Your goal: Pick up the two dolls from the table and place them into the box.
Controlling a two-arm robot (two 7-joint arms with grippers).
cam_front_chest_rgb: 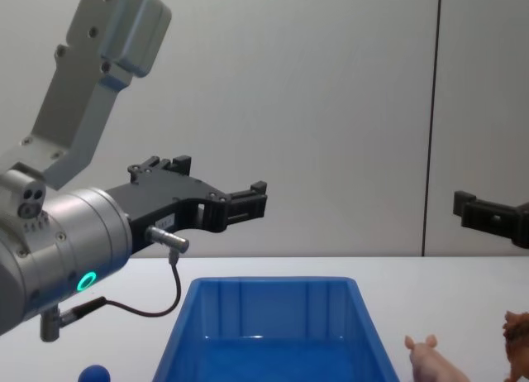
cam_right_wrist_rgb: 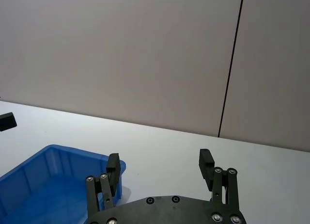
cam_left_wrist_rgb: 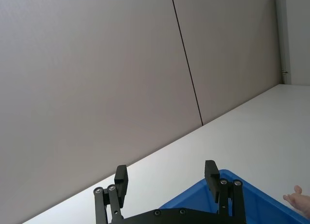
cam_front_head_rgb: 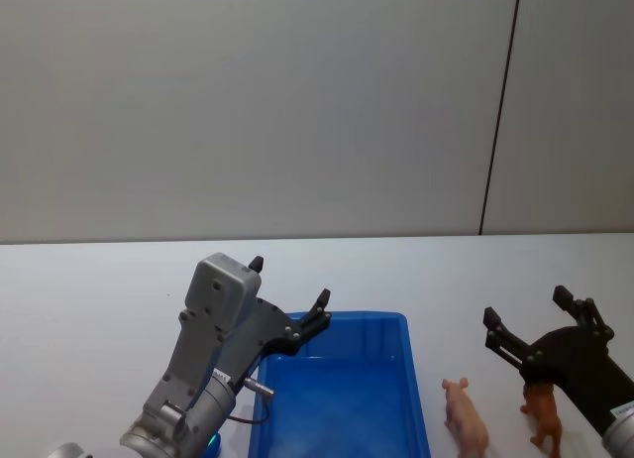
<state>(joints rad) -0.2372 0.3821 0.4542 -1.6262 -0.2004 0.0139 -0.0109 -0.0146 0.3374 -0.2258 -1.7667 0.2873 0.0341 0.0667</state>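
At the lower right of the head view the pink pig (cam_front_head_rgb: pixel 466 418) stood on the white bench (cam_front_head_rgb: pixel 99 299) just right of the blue box (cam_front_head_rgb: pixel 367 317), apart from its wall. The brown animal (cam_front_head_rgb: pixel 543 413) stood just beyond the pig's right side. Both dolls were outside the box, which looked empty.

The right gripper (cam_front_head_rgb: pixel 526 306) hovered above the brown animal with its jaws apart and nothing between them. The step in hand was probably a descent onto that doll. It called for tilting the gripper down first, then a drop with the jaws astride the body rather than the legs, since the pig stood close enough to be knocked. The lift then had to clear the box's right rim.

The left gripper (cam_front_head_rgb: pixel 289 282) hung over the box's far left corner, jaws apart and empty, so the right half of the box offered the freer drop. A small blue ball (cam_front_chest_rgb: pixel 97 374) lay left of the box. Farther back the bench ran bare to the grey wall (cam_front_head_rgb: pixel 248 101).
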